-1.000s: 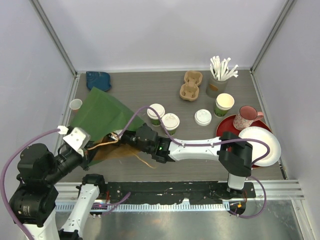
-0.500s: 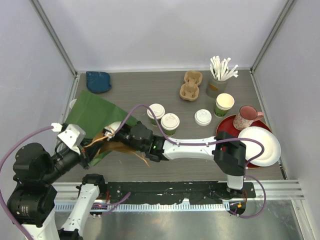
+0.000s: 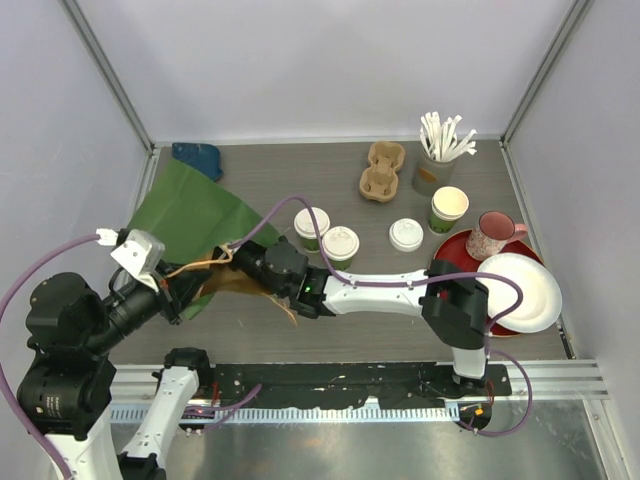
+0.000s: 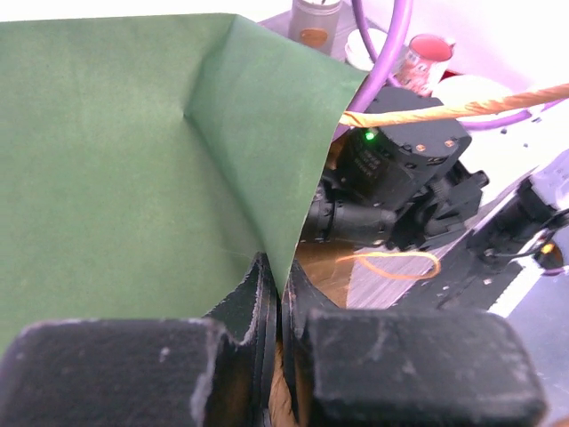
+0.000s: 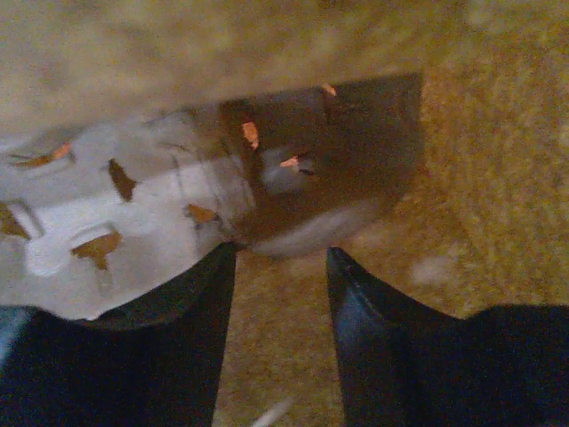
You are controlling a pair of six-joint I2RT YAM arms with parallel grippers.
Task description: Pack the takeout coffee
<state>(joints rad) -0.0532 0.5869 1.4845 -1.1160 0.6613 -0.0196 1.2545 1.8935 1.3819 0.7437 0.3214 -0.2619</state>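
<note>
The takeout coffee is two small green cups with white lids, one [image 3: 312,226] and the other [image 3: 340,243], standing mid-table outside the bag. A green paper bag [image 3: 190,215] with a brown inside lies tilted at the left. My left gripper [image 4: 277,271] is shut on the bag's green edge [image 4: 293,178] and holds its mouth up. My right arm [image 3: 380,290] reaches across into that mouth. My right gripper [image 5: 281,251] is inside the bag, its fingers apart with only brown paper between them. A blurred white shape [image 5: 107,222] lies by its left fingertip.
A loose white lid [image 3: 406,233], a stack of lidless green cups [image 3: 449,208], a pink mug [image 3: 490,235] on a red plate [image 3: 450,255] and a white plate [image 3: 525,290] stand at the right. A cardboard cup carrier [image 3: 382,170], a straw holder [image 3: 437,150] and a blue object [image 3: 197,158] are at the back.
The left arm has lifted and swung the bag toward the back left. The right gripper has pushed further into the bag's mouth and its fingers have narrowed.
</note>
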